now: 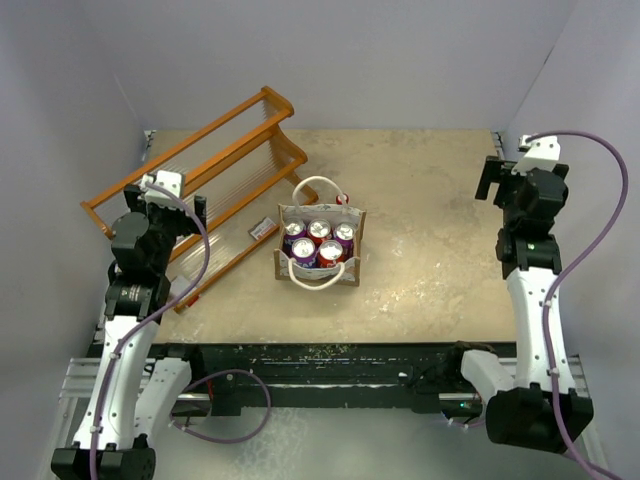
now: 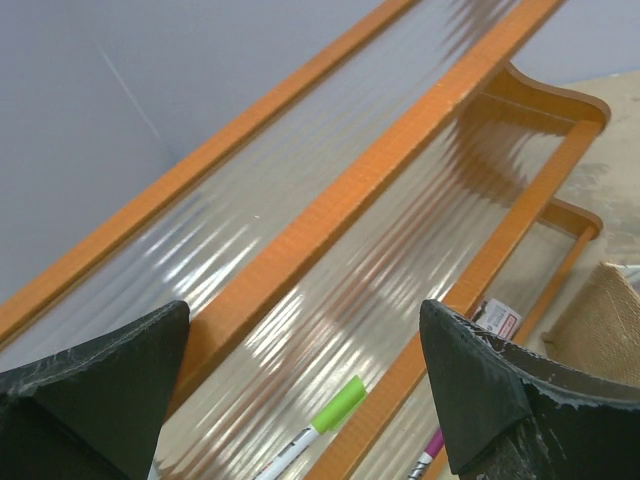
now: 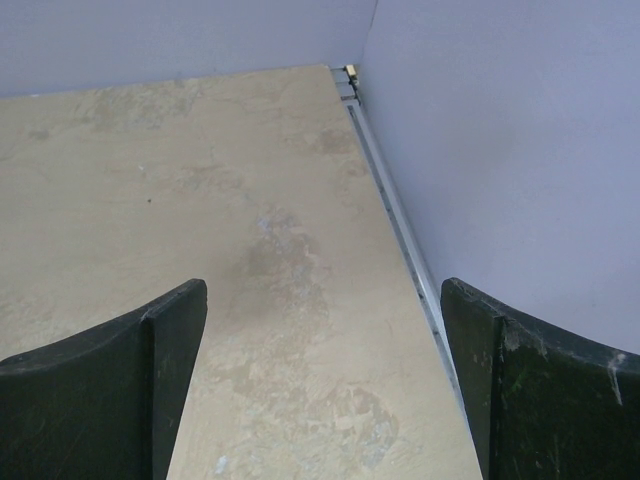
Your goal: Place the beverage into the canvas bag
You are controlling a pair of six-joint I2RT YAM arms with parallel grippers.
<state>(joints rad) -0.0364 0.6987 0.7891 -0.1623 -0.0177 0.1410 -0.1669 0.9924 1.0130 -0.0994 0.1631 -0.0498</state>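
L tool (image 2: 303, 330) & R tool (image 3: 322, 300) both wide open, gripping nothing; L over orange rack (image 2: 330, 220), R over table (image 3: 200, 150).

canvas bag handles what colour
White rope handles on the canvas bag; best in the top external view.

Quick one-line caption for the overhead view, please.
Five cans sit in the canvas bag mid-table; left gripper open by the orange rack, right gripper open at the far right.
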